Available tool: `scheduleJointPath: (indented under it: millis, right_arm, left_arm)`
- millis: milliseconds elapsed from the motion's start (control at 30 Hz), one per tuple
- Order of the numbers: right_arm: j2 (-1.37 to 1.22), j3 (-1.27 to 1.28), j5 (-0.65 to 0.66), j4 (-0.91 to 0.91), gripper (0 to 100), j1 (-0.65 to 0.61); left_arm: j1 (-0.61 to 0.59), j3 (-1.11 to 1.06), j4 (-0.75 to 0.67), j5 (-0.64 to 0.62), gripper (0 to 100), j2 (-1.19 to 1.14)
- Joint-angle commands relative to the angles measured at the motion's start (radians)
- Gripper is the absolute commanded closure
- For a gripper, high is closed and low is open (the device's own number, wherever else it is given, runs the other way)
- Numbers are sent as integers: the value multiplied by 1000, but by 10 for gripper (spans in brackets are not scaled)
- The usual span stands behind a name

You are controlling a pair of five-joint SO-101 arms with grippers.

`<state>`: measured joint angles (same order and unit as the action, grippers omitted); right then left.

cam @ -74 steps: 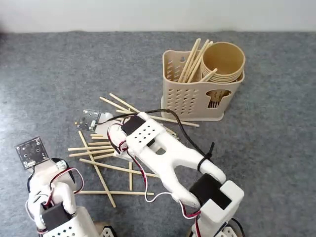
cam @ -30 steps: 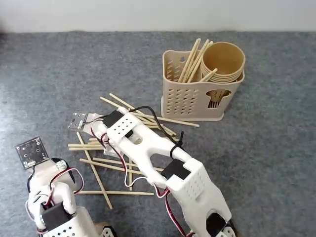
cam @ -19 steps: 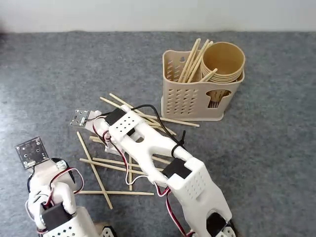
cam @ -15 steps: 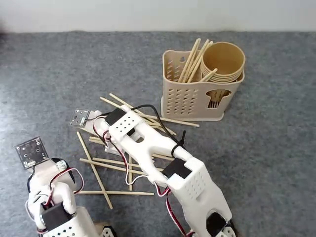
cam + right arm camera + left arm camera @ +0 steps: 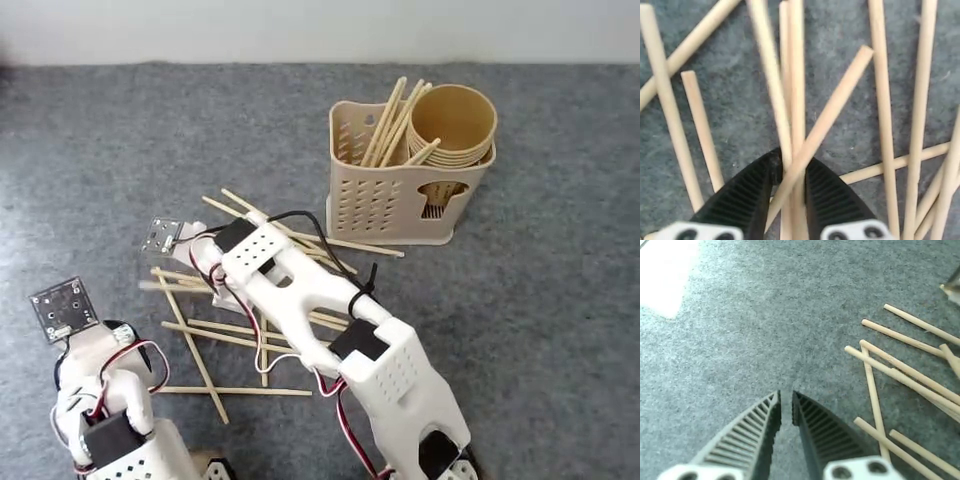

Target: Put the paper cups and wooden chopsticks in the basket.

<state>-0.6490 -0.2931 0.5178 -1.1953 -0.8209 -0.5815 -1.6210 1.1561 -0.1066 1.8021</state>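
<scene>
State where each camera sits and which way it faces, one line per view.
High view: fixed above, looking down on the grey felt table, the beige perforated plastic basket, the white left arm and white right arm.
Left wrist view: on the left arm, looking past the left gripper at felt beside light wooden chopsticks.
Right wrist view: on the right arm, looking down past the right gripper, shut on chopsticks.
Shared: all three show chopsticks on felt.

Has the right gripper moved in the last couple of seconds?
Yes. Seen from the high view, the right gripper has swung left, farther from the basket, and is shut on chopsticks.
</scene>
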Motion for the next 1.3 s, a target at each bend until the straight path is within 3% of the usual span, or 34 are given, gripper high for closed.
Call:
scheduleJointPath:
  millis: [0, 567, 1133, 1267]
  right_arm:
    - [104, -25, 2, -1, 990, 45]
    - [467, -21, -91, -27, 990, 280]
    - [630, -25, -199, 133, 990, 305]
    - [711, -25, -282, 157, 990, 300]
  left_arm:
    - [-3, 33, -21, 11, 959, 6]
    - [-3, 33, -21, 11, 959, 6]
    - [-3, 33, -21, 11, 959, 6]
    - [-3, 33, -21, 11, 959, 6]
